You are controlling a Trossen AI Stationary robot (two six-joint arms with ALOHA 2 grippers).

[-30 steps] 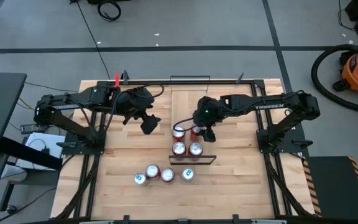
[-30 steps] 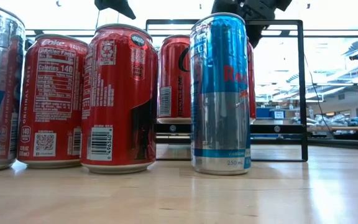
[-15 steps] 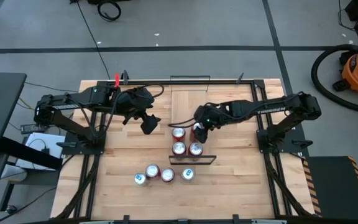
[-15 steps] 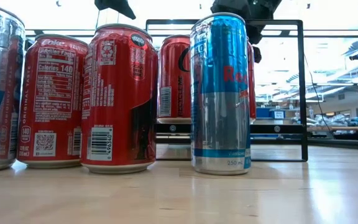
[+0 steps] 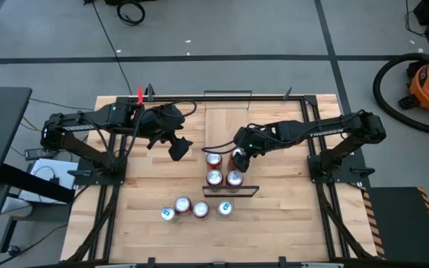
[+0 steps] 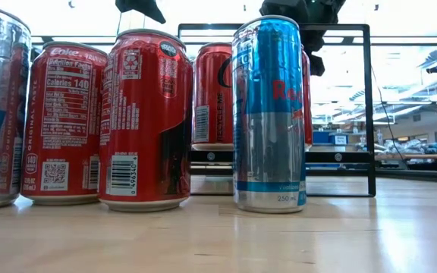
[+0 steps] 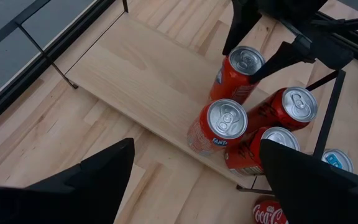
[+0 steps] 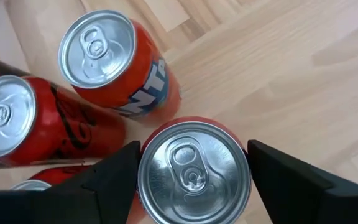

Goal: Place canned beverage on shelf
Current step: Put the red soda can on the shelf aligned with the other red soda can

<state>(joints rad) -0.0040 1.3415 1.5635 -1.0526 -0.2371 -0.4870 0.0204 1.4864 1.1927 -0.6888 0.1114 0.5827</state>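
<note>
The right gripper (image 8: 193,163) is reaching down over the shelf (image 5: 229,126) and letting go of a canned beverage (image 7: 244,60). Its two fingers (image 8: 110,180) are opening on opposite sides of the can, so it looks to be releasing rather than grasping. The can is standing upright with its long axis vertical, directly under the gripper's wrist, with its pull-tab top facing up between the fingers. Its base appears to be resting on the light board, though the contact itself is hidden.

Just beside it, an orange Fanta can (image 8: 95,46) is standing close to one finger. Two more red cans (image 5: 214,177) are sitting past that one, so the four are forming a tight block near the shelf's wire rail (image 5: 231,190).

Since the can is lying straight below the gripper with a neighbour crowding one finger, the coming move likely calls for a small opening and a straight lift. A sideways pull could tip a can.

The left gripper (image 5: 179,149) is waiting with its fingers spread, beside the shelf on the bench (image 5: 289,216). Four loose cans (image 5: 182,205) are standing on the bench beyond the rail.
</note>
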